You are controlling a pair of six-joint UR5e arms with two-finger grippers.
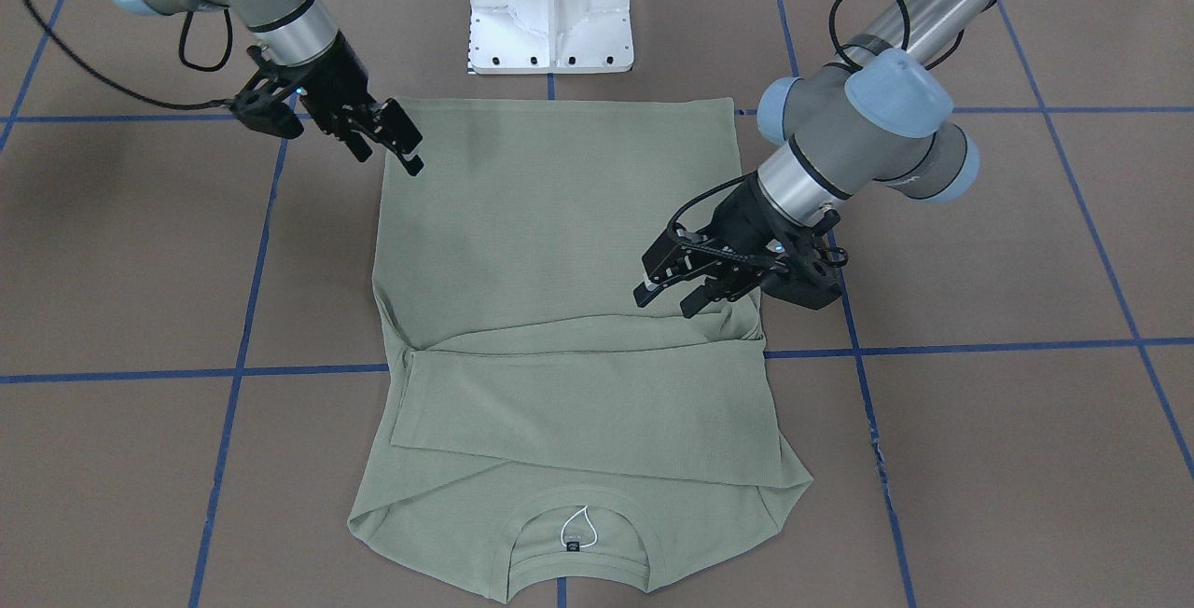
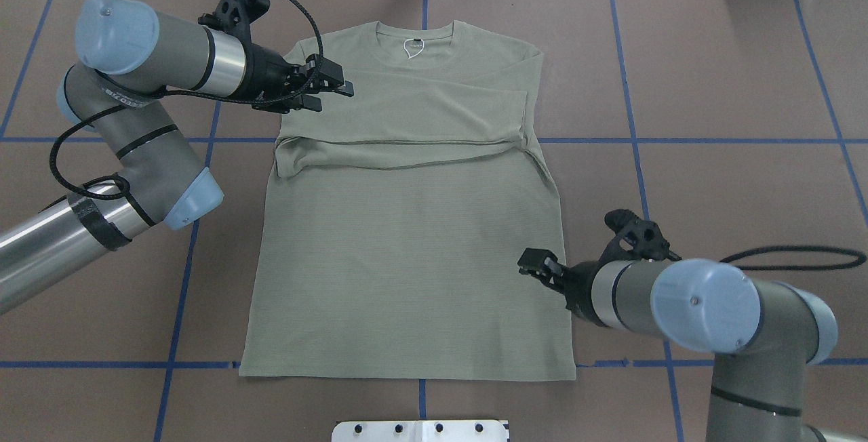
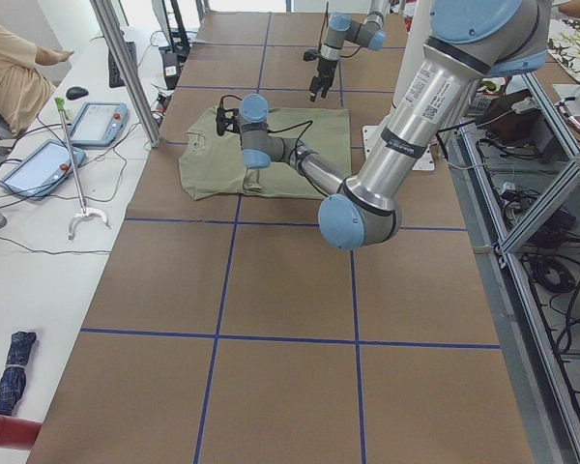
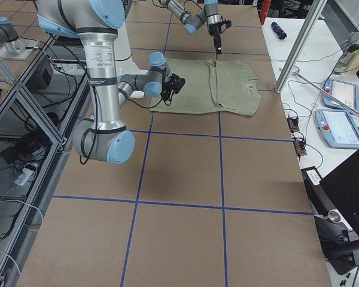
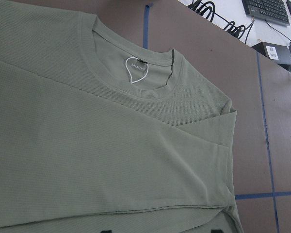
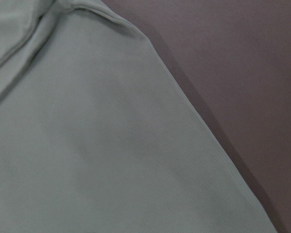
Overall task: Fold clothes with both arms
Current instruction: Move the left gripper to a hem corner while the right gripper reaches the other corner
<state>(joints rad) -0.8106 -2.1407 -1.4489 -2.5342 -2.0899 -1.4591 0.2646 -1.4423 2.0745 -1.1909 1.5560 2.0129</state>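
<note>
Presently in hand: the body fold is judged to be next. Both sleeves are already laid across the chest, and no cloth is held
Shirt (image 2: 407,245): spread flat on the table (image 2: 712,123), collar (image 5: 110,77) on the side far from the robot, hem (image 2: 407,375) nearest the pedestal (image 1: 550,11); a band (image 2: 407,116) is formed by the sleeves across the upper chest
Left gripper (image 2: 332,95): hung just above the shirt's left shoulder, beside the end of the sleeve band; fingers spread, nothing between them
Right gripper (image 2: 532,264): held at the shirt's right side edge, nearer the hem than the band; fingers seen apart in the front view, empty
Wrist views: collar and shoulder are shown from the left, plain cloth and the side edge from the right
Next move: a grip on an edge is called for on each side — jaws lowered to the table, closed on all layers, then lifted and carried over evenly
Risk: the sleeve band could be dragged out of place if only the top layer is pinched, or if one arm is raised ahead of the other
</note>
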